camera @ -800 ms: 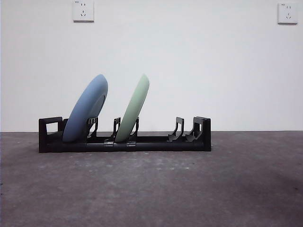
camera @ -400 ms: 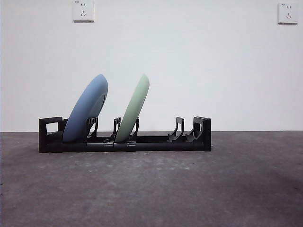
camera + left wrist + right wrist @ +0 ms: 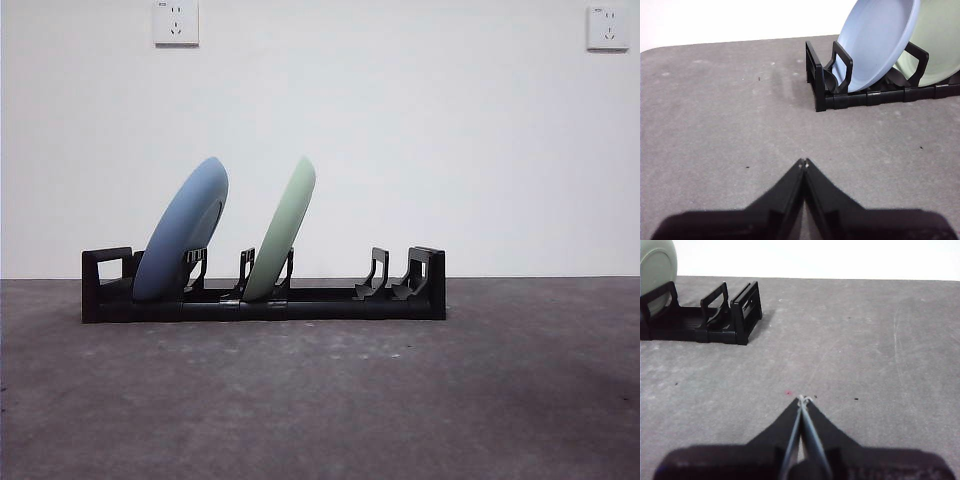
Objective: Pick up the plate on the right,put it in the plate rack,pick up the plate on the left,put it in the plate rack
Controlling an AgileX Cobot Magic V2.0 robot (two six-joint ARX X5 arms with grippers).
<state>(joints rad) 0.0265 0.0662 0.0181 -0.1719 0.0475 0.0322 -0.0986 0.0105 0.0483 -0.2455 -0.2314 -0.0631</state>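
Note:
The black plate rack (image 3: 330, 303) lies across the middle of the table. A blue plate (image 3: 183, 232) leans in its left slots and a pale green plate (image 3: 282, 232) leans in slots near the middle. The left wrist view shows the rack's end (image 3: 818, 80) with the blue plate (image 3: 875, 40) and green plate (image 3: 935, 35) behind it. My left gripper (image 3: 803, 162) is shut and holds nothing, well back from the rack. In the right wrist view my right gripper (image 3: 803, 398) is shut and holds nothing, away from the rack's other end (image 3: 747, 305).
Two free dividers (image 3: 376, 273) stand at the rack's right end. Grey table surface (image 3: 400, 400) spreads in front of the rack. A white wall with two sockets (image 3: 176, 22) stands behind. Neither arm shows in the front view.

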